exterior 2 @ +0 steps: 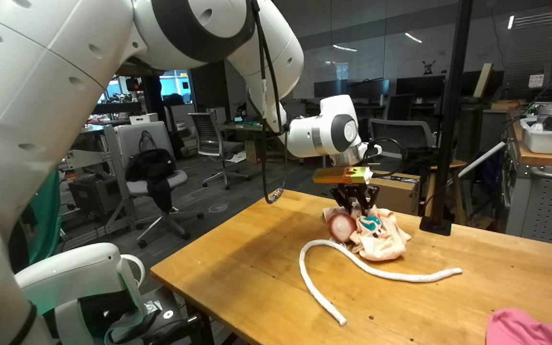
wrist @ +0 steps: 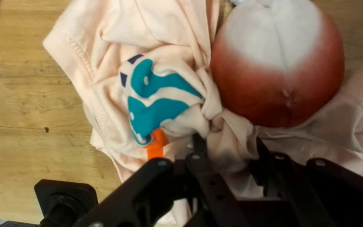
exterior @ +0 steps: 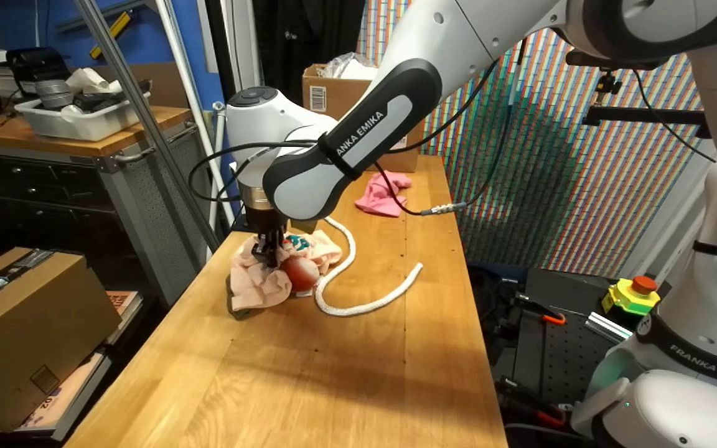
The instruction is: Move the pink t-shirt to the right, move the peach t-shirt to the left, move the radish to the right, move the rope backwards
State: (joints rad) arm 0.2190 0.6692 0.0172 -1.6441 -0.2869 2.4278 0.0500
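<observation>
My gripper (wrist: 228, 142) points down into the peach t-shirt (wrist: 83, 56), with a bunched fold of its cloth squeezed between both fingers. In both exterior views the fingertips are sunk in the crumpled peach t-shirt (exterior: 259, 289) (exterior 2: 382, 247), which rests on the table. The radish (wrist: 277, 69) (exterior 2: 341, 227), red with a white end, leans against the cloth right beside the gripper; no leafy top shows. A curved white rope (exterior: 358, 310) (exterior 2: 400, 277) lies close by on the wood. Farther off sits the crumpled pink t-shirt (exterior: 383, 196) (exterior 2: 530, 330), outside the wrist view.
A black pole on a square base (exterior 2: 435, 226) stands at the table edge near the peach cloth. A cardboard box (exterior: 333, 102) stands at the table's far end. A cable with a metal connector (exterior: 445, 209) hangs from the arm. The wooden table (exterior: 333, 373) is narrow.
</observation>
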